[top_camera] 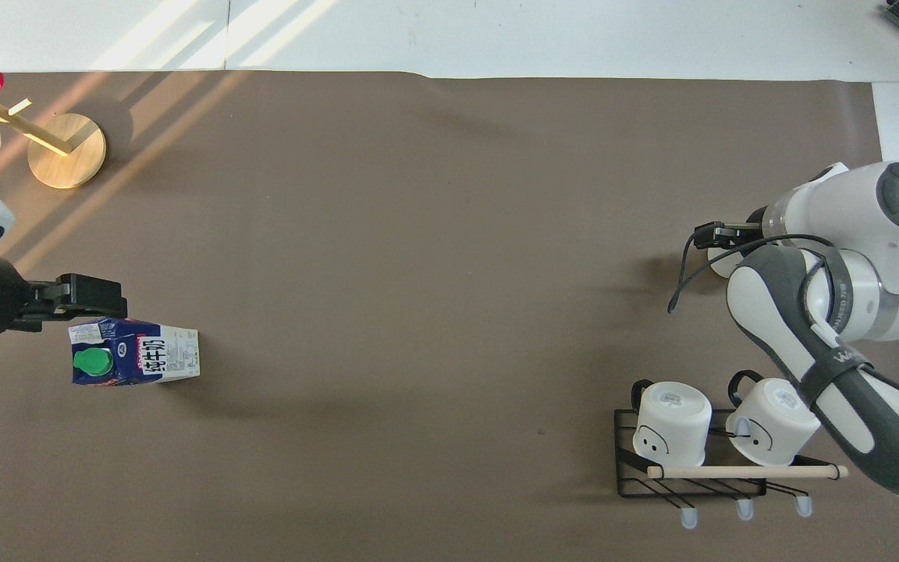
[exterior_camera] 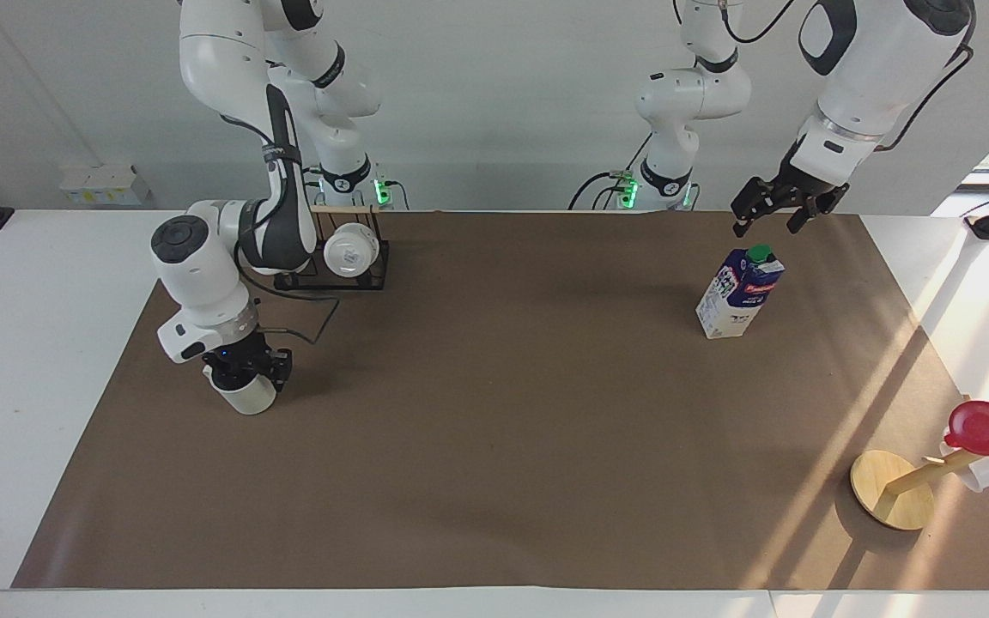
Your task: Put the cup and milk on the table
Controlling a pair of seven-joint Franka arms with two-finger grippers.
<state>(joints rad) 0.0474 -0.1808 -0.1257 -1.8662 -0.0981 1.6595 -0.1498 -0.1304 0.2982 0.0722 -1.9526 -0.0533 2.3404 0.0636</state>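
Off-white cylindrical cup (exterior_camera: 246, 395) upright on brown mat of table (exterior_camera: 494, 446), toward right arm's end, farther from robots than wire rack (exterior_camera: 336, 273); mostly hidden under arm in overhead view. Right tool (exterior_camera: 247, 365) down at cup rim, grip hard to judge. Gable-top milk (exterior_camera: 739, 292) upright toward left arm's end. Left tool (exterior_camera: 776, 210) above it, fingers apart.

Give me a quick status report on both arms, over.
Left gripper open, up over the milk, which stands on the mat. Right gripper down at the cup, cup upright on the mat. Nothing in the way.
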